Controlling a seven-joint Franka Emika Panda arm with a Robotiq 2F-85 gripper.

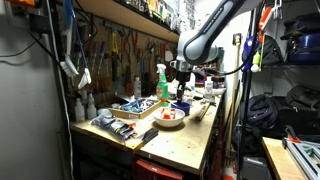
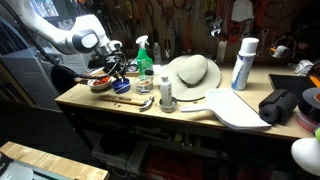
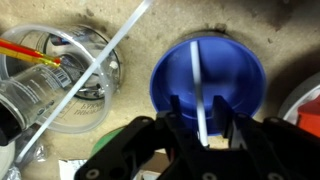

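Note:
In the wrist view my gripper [image 3: 204,118] hangs over a round blue bowl [image 3: 240,70] on the workbench. A thin white stick [image 3: 199,75] lies across the bowl and runs down between my two fingers. The fingers stand partly apart on either side of the stick, with gaps showing, so the gripper is open. A clear glass jar [image 3: 70,80] lies to the left, with a red-orange stick in it and a long white rod across it. In both exterior views the gripper [image 1: 180,90] [image 2: 118,72] points down at the cluttered end of the bench.
A green spray bottle [image 2: 143,55] stands behind the gripper. A beige sun hat [image 2: 193,72], a small cup [image 2: 173,107], a white spray can [image 2: 243,62] and a black bag [image 2: 283,105] sit further along. A white bowl with red things in it lies near the bench's edge. Tools hang on the wall behind.

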